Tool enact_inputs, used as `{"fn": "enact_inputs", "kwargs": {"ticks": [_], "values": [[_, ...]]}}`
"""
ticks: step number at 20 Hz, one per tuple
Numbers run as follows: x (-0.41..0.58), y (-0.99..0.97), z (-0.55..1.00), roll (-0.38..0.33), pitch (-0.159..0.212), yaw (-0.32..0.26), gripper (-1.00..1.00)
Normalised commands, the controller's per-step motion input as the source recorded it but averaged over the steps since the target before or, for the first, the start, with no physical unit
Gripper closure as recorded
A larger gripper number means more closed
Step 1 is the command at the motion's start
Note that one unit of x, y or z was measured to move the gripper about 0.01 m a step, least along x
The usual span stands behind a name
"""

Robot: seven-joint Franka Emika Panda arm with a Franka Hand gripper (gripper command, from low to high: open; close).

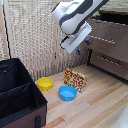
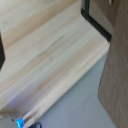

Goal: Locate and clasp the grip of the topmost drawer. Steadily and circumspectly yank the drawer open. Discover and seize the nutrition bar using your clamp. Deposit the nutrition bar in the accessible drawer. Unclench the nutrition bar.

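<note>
Floor: pale wood planks (image 1: pixel 100 107) running under dresser.
Nutrition bar (image 1: pixel 75 79): leaning upright; probably light, crinkly, slippery; pinching across thin top edge.
Clamp (image 1: pixel 82 47): hanging above; open.

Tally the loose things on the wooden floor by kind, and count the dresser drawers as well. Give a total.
Bowls: 2, a yellow bowl and a blue bowl
Snack bars: 1, the printed packet
Black bins: 1
Dresser drawers: 2, the top drawer and the lower drawer
Total: 6
</note>
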Motion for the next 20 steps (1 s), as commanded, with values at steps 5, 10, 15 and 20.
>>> {"fn": "enact_inputs", "kwargs": {"ticks": [5,10,15,20], "values": [[0.324,0.24,-0.39,0.238,-0.078,-0.093,-1.00],[0.218,0.18,-0.42,0.217,-0.084,-0.118,-1.00],[0.161,0.10,-0.36,0.263,-0.071,-0.084,-1.00],[-0.010,0.02,-0.30,0.208,-0.015,-0.076,-1.00]]}}
